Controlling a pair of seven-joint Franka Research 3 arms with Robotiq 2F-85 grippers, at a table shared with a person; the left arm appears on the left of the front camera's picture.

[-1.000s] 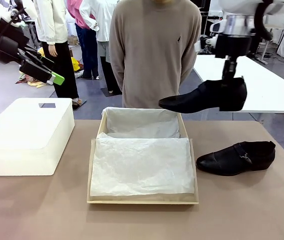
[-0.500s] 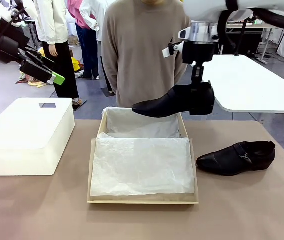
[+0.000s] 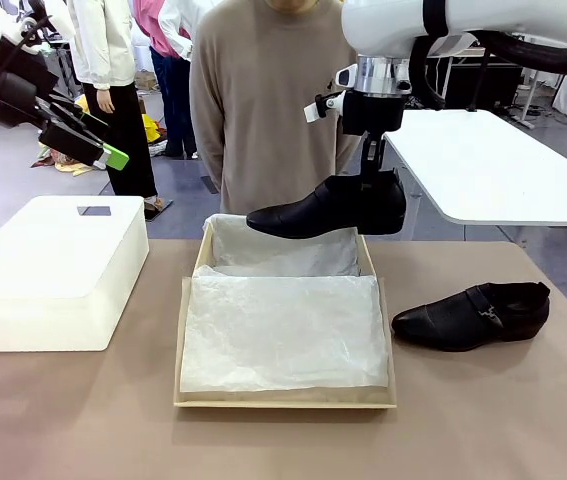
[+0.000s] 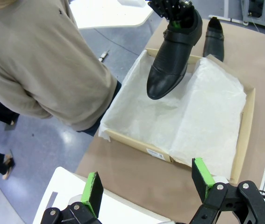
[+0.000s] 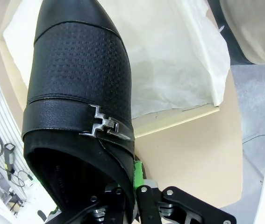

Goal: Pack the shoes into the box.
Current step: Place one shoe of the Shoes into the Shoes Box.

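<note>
Our right gripper is clamped on the heel end of one of the shoes, its black fingers pinching the back rim of the opening. In the right wrist view a green pad shows just beside the leather collar. The shoe hangs roughly level in the air over the far end of the box, pointed toe toward our left. Close up, its upper is glossy black leather with a finely perforated panel across the vamp, a smooth toe cap and a broad strap fastened by a small angular metal buckle.

Below it, the box is a shallow tan cardboard rectangle lined with crinkled white tissue paper, which lies in a wide sheet over the near part and bunches up against the far wall. A small label sits on one outer wall in the left wrist view.

The second shoe rests on its sole on the matte brown table, just beside the right wall of the box, toe toward the box, its low heel and buckle strap visible.

A person in a beige knit sweater stands at the far edge, right behind the box.

Our left gripper is raised well off to the left, jaws wide apart, green pads facing each other with nothing between them. Beneath it sits a white plastic bin with rounded corners and a flat lid.
</note>
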